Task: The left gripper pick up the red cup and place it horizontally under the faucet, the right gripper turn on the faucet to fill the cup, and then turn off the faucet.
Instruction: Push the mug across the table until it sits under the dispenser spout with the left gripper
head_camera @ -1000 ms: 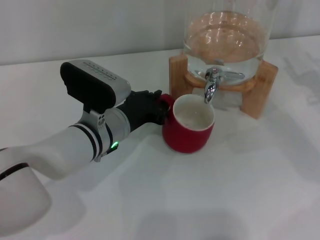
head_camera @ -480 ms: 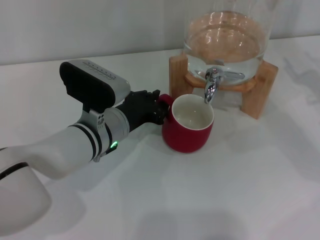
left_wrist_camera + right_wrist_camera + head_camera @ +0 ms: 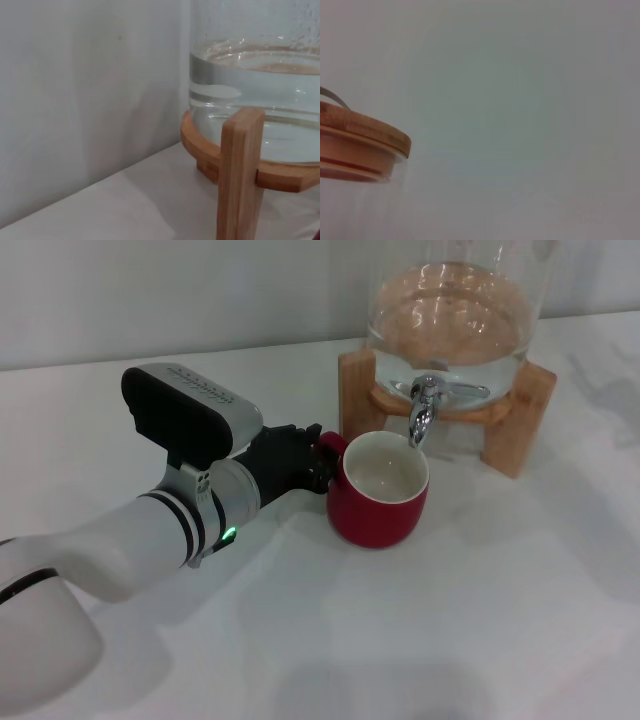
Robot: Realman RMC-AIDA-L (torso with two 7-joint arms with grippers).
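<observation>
Faucet lever reachable from right; red cup blocks below.

Glass jar top (cut off)

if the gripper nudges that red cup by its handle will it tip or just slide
Likely slides: the cup stands upright, squat and wide-based on a smooth table. It looks empty, so probably light. With the left gripper at the handle, off-centre, it may swivel.
</observation>
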